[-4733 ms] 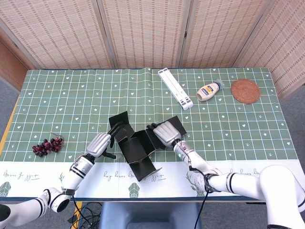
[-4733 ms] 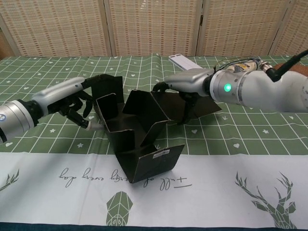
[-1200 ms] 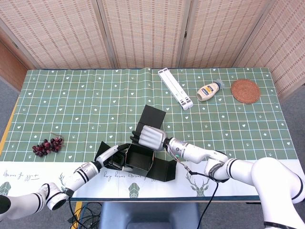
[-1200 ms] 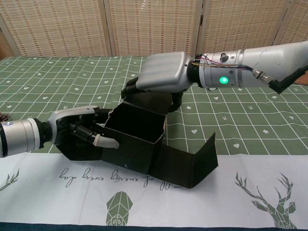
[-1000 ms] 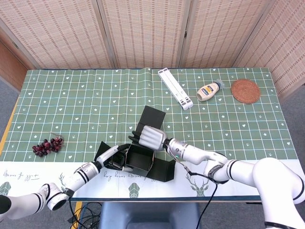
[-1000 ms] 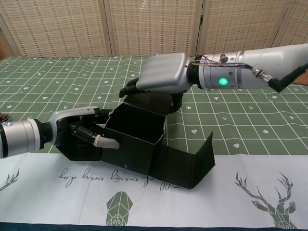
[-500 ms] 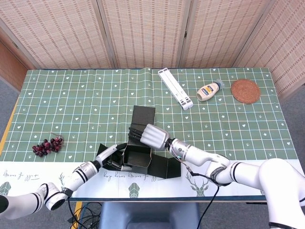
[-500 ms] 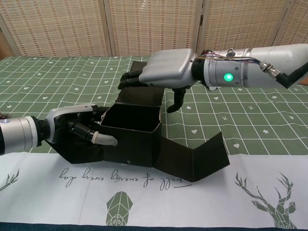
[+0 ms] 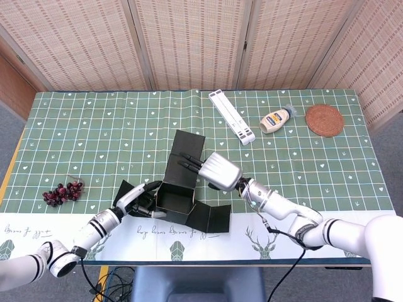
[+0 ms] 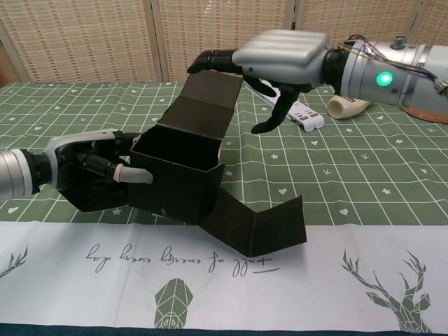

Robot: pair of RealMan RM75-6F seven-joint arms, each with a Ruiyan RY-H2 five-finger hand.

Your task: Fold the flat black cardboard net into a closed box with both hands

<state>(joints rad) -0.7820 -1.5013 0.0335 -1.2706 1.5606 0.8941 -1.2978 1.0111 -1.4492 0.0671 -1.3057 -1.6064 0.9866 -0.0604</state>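
**Half-formed box, lid raised**

The box [image 10: 178, 175] stands open near the table's [image 9: 75, 126] front edge. Left hand [image 10: 91, 168] grips its left wall; right hand [image 10: 276, 59], fingers extended, hovers above the lid [image 10: 210, 94]. Uneven pressing could collapse walls.

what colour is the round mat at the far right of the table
Reddish brown, a woven round mat; the head view shows it best.
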